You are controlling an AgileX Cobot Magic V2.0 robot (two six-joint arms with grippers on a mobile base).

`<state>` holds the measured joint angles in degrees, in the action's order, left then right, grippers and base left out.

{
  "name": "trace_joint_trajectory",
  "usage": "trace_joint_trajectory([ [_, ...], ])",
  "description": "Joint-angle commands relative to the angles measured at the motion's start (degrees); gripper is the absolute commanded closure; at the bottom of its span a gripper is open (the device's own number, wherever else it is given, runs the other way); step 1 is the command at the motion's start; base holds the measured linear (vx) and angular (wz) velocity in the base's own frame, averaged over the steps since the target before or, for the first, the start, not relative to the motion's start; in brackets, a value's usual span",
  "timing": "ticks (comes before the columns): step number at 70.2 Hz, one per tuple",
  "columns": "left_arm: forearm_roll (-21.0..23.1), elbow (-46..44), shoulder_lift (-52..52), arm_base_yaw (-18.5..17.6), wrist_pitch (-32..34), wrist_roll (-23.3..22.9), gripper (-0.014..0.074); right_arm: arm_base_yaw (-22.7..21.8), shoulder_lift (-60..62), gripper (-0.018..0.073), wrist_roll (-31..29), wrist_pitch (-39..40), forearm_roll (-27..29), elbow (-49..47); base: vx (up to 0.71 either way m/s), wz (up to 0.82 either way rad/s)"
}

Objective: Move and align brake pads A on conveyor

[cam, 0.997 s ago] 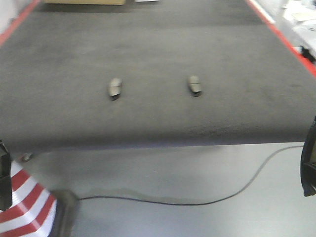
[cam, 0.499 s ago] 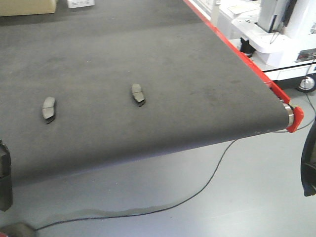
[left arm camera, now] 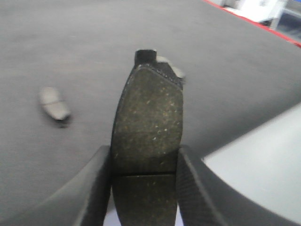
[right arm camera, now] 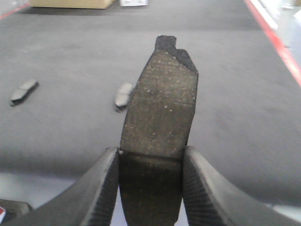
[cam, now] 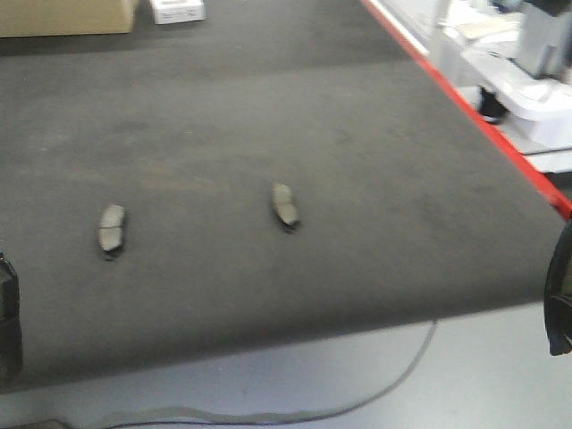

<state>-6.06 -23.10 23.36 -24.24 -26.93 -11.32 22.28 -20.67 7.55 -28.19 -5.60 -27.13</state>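
— Two brake pads point(cam: 112, 229) are lying flat on the conveyor point(cam: 268, 107) right now, side by side but well apart, each pointing roughly away from the near edge. The second pad point(cam: 285, 205) sits a little farther up the belt than the first.

— And the arms?

— Both carry one. The left gripper point(left arm camera: 143, 188) is clamped on a held pad point(left arm camera: 148, 136), standing upright between the fingers point(left arm camera: 91, 188), friction face to the wrist camera, groove just below the fingertips. The right gripper point(right arm camera: 150, 188) pinches another pad point(right arm camera: 162, 113) the same way, its notched tip up.

— Over the belt?

— Both held pads hang near the belt's front edge; how high above it, I can't quite tell from here. The grey floor point(cam: 447, 384) shows below, with a cable point(cam: 375, 393) trailing across it.

— Anything else?

— Red border point(cam: 474, 112) down the right side, a cardboard box point(cam: 67, 16) and a small white box point(cam: 177, 10) at the far end. The front view is a bit blurred.
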Motion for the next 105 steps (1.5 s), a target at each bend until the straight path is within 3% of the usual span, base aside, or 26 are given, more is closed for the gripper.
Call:
trace_joint_trajectory([
  [1, -0.09, -1.75, 0.33, -0.4, 5.15, -0.06, 0.0443, -0.07, -0.3, 0.0562, -0.37, 5.59, -0.57, -1.66, 0.23, 0.42],
  [45, -0.09, -1.75, 0.33, -0.4, 5.15, -0.06, 0.0443, -0.07, -0.3, 0.0562, -0.37, 5.59, -0.57, -1.66, 0.15, 0.29],
  [105, -0.09, -1.75, 0.33, -0.4, 5.15, -0.06, 0.0443, -0.07, -0.3, 0.0562, -0.37, 5.59, -0.57, -1.66, 0.01, 0.02],
])
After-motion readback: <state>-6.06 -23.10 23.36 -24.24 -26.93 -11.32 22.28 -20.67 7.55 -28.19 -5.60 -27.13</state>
